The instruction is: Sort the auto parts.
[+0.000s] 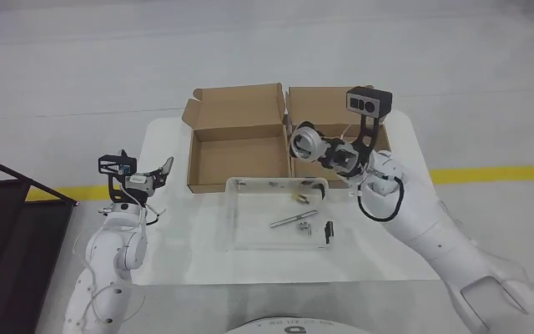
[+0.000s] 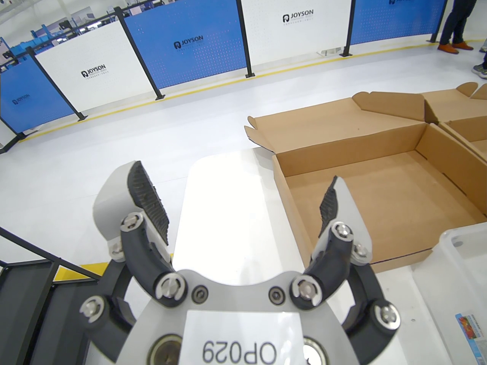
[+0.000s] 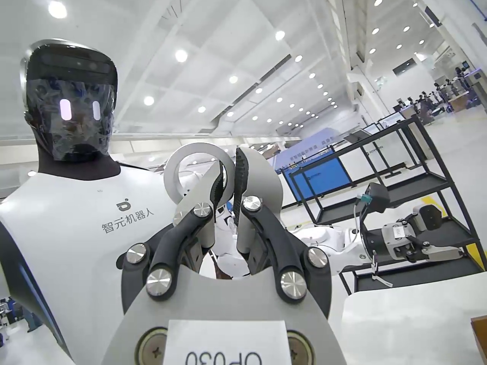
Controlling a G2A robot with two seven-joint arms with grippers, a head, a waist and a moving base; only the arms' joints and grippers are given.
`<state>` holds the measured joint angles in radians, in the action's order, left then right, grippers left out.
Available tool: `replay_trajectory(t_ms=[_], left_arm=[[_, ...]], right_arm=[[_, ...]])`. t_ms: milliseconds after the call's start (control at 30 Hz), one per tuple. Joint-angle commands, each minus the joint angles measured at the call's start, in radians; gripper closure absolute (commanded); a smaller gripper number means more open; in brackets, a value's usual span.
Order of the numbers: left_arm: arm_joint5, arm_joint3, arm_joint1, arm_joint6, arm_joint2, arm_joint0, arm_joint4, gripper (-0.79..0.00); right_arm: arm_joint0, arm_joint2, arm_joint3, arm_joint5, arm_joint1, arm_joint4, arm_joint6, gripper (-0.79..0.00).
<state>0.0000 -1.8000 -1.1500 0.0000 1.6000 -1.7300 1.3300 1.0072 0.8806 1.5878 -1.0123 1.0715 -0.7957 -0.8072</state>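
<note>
Grips the white ring [image 1: 304, 140] [image 3: 199, 149] by its rim in the clenched right gripper [image 1: 315, 146] [image 3: 230, 169], raised over the far side of the table [image 1: 192, 259], seemingly above the seam between the left cardboard box [image 1: 238, 159] and the right cardboard box [image 1: 321, 104]. Risks landing it on the shared wall or in the wrong box if released here, or losing it early from so thin a pinch. Holds the left gripper [image 1: 154, 171] [image 2: 236, 188] spread and empty at the table's left edge; nearer, finds the clear tray [image 1: 229, 217] with a metal rod [image 1: 292, 220], a bolt [image 1: 299, 198] and a small black piece [image 1: 328, 231], none blocking the drop.

ring [image 3: 199, 148] clamped aloft; rod [image 1: 292, 219] in tray [image 1: 227, 213]
</note>
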Motion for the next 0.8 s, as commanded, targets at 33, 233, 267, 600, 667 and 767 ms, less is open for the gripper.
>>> replay_trajectory(t_ms=[33,233,267,600,667,767], left_arm=[[0.000,0.000,0.000,0.000,0.000,0.000,0.000,-0.785],[0.000,0.000,0.000,0.000,0.000,0.000,0.000,-0.785],[0.000,0.000,0.000,0.000,0.000,0.000,0.000,-0.785],[0.000,0.000,0.000,0.000,0.000,0.000,0.000,-0.785],[0.000,0.000,0.000,0.000,0.000,0.000,0.000,-0.785],[0.000,0.000,0.000,0.000,0.000,0.000,0.000,-0.785]], right_arm=[[-0.001,-0.003,0.004,0.000,0.001,0.003,-0.001,0.000],[0.002,0.005,-0.005,0.000,0.000,0.025,-0.001,0.000],[0.003,0.015,-0.013,0.000,-0.001,0.040,-0.001,0.000],[-0.042,0.216,-0.329,0.006,0.025,0.430,0.109,0.000],[-0.078,0.210,-0.378,0.058,0.036,0.583,0.179,0.000],[-0.124,0.179,-0.400,0.193,0.055,0.850,0.299,0.000]])
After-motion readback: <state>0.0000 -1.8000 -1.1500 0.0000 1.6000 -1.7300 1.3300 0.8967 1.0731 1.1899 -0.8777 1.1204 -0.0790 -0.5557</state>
